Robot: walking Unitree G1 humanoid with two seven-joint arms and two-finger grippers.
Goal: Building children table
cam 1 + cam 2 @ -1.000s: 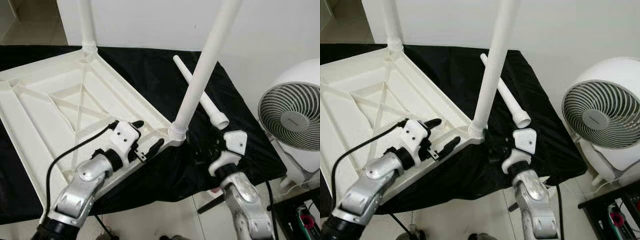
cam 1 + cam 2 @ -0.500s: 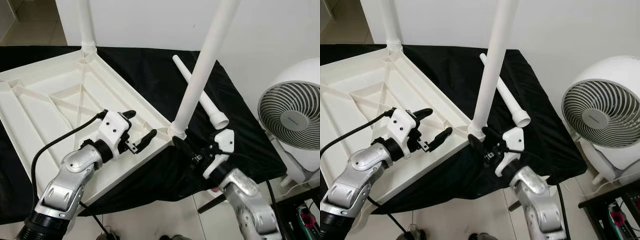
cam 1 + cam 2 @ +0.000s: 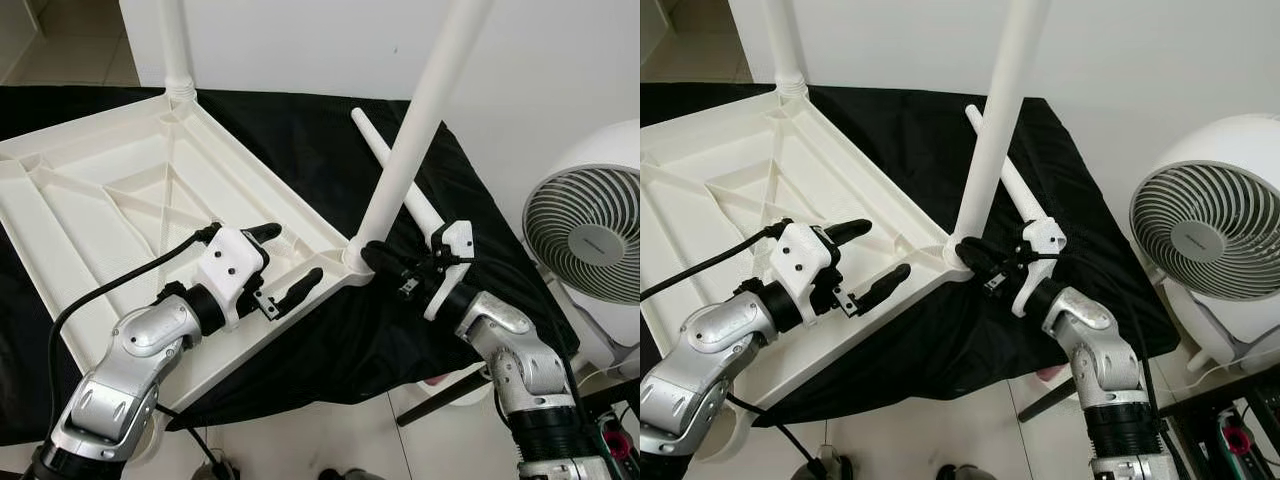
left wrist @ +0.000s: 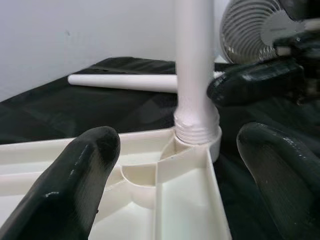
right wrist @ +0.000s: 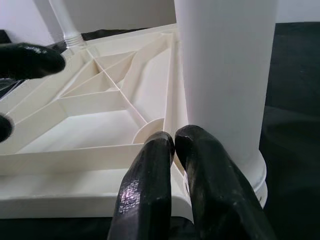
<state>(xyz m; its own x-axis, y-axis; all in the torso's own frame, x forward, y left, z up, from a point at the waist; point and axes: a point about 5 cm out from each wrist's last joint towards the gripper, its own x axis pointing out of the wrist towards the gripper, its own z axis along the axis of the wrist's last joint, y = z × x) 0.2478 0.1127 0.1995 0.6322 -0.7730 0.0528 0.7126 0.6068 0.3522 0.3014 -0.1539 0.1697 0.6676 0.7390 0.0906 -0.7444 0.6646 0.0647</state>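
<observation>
We saw the upturned tabletop [image 3: 120, 200] lying on the black-draped surface [image 3: 330, 150], its near corner close to the surface's edge. Our left gripper [image 3: 285, 265] held its jaws open over that corner. Our right gripper [image 3: 975, 255], jaws closed and empty, touched the upright leg [image 3: 415, 130]'s base. A loose leg [image 3: 400, 190] lay flat behind, pointing away.

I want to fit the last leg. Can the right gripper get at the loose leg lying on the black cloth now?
Probably yes. The loose leg lies free on the cloth just beyond the right gripper, with nothing over it. But the gripper is shut, at the base of the fitted leg, so it must open first.
</observation>
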